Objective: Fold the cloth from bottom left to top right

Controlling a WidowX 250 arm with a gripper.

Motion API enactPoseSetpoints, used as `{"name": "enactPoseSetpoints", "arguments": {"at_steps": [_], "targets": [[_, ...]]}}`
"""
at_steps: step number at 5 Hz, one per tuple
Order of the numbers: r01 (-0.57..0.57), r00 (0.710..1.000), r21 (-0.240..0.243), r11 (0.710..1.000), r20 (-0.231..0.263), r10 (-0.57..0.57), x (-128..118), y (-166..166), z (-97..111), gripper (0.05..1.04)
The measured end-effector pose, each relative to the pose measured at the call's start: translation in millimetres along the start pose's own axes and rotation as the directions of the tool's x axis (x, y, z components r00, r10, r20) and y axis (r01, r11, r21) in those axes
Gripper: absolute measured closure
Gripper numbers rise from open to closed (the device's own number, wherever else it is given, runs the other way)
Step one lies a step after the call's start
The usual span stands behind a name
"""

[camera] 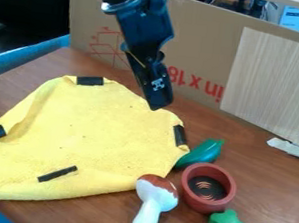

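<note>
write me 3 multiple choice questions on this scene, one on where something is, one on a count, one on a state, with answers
1. In the picture, which side of the red pot is the toy mushroom on?
A) right
B) left
C) behind

2. How many black strips show on the yellow cloth?
A) two
B) seven
C) four

3. How does the cloth lie?
A) mostly spread out
B) rolled into a tube
C) folded into a small square

1 B: the mushroom lies between cloth and pot.
2 C: one each near the top, right, left and bottom.
3 A: it covers a broad area of table.
</note>
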State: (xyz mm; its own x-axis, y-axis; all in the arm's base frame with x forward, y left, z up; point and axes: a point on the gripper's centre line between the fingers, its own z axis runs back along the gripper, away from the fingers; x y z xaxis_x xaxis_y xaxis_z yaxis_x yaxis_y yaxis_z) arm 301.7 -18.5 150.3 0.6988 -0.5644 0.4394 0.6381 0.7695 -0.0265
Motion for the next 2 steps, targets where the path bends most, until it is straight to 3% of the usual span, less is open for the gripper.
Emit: {"name": "enactPoseSetpoints", "arguments": {"at_steps": [1, 2], "targets": [[-0.008, 1.0, -0.016, 1.0, -0.021, 0.008, -4.6, -0.2, -7.7, 0.083], [-0.059, 0.998, 0.02, 0.998, -0.025, 0.059, -23.9, 16.6, -7.2, 0.083]]}}
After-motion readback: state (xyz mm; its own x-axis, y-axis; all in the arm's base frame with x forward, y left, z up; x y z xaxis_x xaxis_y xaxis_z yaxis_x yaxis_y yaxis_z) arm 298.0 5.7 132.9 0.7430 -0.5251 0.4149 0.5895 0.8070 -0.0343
